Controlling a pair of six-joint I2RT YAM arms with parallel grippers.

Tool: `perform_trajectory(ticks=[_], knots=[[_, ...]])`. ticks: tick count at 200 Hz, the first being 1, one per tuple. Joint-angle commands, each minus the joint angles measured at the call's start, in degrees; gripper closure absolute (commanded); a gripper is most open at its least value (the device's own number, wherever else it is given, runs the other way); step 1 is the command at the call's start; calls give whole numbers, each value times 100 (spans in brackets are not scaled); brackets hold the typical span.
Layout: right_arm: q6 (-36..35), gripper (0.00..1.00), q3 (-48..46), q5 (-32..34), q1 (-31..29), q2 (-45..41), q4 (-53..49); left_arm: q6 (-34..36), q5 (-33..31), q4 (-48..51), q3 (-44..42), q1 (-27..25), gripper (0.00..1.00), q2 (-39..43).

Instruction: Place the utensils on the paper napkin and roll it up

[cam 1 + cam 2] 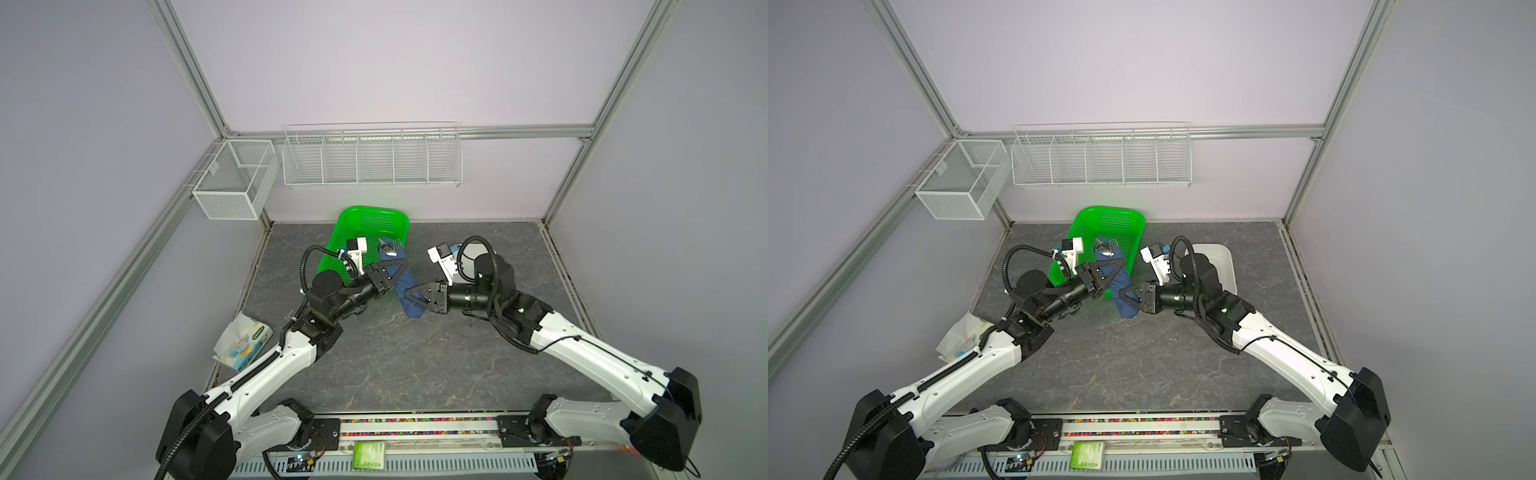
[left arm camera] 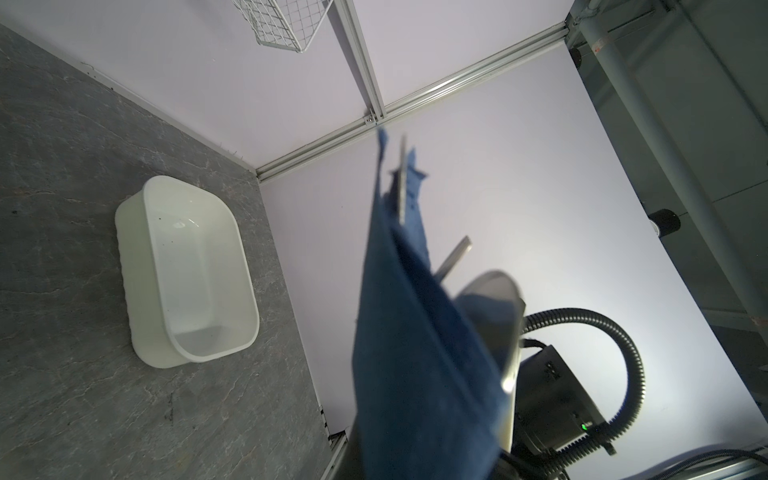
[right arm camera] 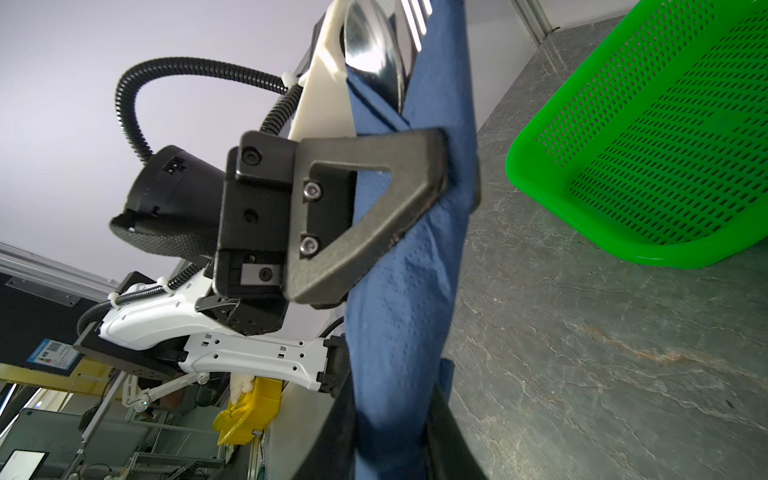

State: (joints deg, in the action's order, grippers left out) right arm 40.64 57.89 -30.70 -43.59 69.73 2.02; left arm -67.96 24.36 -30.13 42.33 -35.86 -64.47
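Note:
The paper napkin is a narrow dark blue roll, held up off the grey table and slanting. The utensils stick out of its upper end: a spoon bowl beside fork tines, and metal ends in the left wrist view. My left gripper is shut on the roll's upper half, its fingers pinching the paper. My right gripper grips the lower half, a dark finger pressed against each side of the roll.
A green perforated basket sits right behind the roll. A white tub stands at the right, behind the right arm. A printed tissue pack lies at the left edge. Wire racks hang on the back wall.

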Motion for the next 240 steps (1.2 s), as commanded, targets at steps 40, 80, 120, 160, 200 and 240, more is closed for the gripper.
perform_trajectory(ticks=[40,80,120,160,200,240], knots=[[227,87,-181,17,2,-283,427,-42,73,-302,259,35,62,-92],[411,88,-276,216,0,-302,735,-60,265,-317,220,35,45,-162],[534,88,-353,436,4,-307,916,-50,372,-353,101,19,40,-145],[646,88,-483,547,2,-368,1209,-36,429,-351,65,-5,37,-163],[617,88,-491,615,4,-406,1185,19,443,-234,22,-69,36,-188],[623,88,-499,600,1,-408,1249,269,345,74,82,-240,36,-190]])
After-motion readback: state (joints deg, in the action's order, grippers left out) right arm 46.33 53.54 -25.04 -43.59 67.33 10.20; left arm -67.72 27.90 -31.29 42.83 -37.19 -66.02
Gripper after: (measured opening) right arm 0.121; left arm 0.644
